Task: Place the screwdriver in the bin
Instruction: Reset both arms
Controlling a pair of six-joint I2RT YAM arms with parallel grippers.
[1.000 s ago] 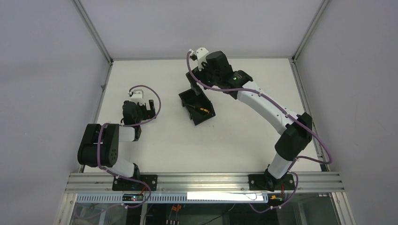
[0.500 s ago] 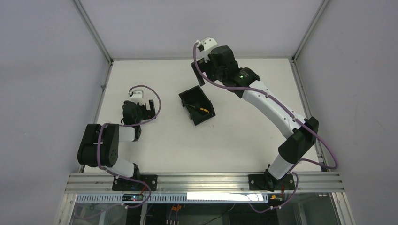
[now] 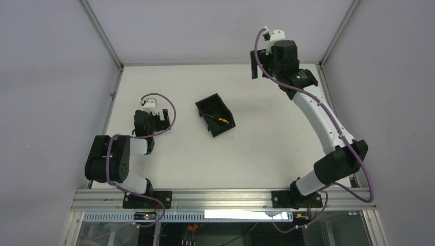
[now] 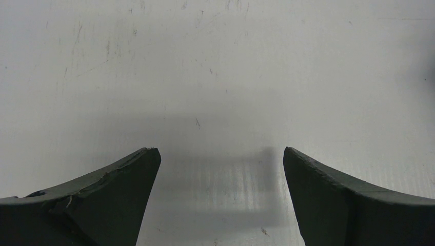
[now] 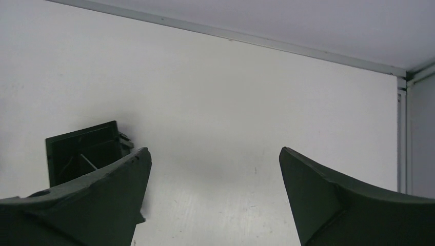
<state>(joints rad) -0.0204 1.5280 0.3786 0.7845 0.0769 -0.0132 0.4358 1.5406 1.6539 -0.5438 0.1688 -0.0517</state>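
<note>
The black ribbed bin (image 3: 210, 105) sits mid-table, turned diagonally. The screwdriver (image 3: 219, 121) lies inside it near its lower end, orange-and-black handle to the right. My right gripper (image 3: 259, 64) is open and empty, raised high near the table's far edge, well to the right of the bin. In the right wrist view the gripper (image 5: 214, 149) shows only bare table between its fingers, and the bin (image 5: 82, 148) is at the left, partly behind the left finger. My left gripper (image 3: 163, 115) rests low, left of the bin, open and empty (image 4: 220, 151).
Metal frame rails border the table, with a corner post (image 5: 410, 77) at the far right. Grey walls enclose the sides and back. Purple cables loop along both arms.
My right arm has lifted away from the bin's far end and swung right toward the far right corner. The screwdriver stays in the bin. The left arm has not moved.
</note>
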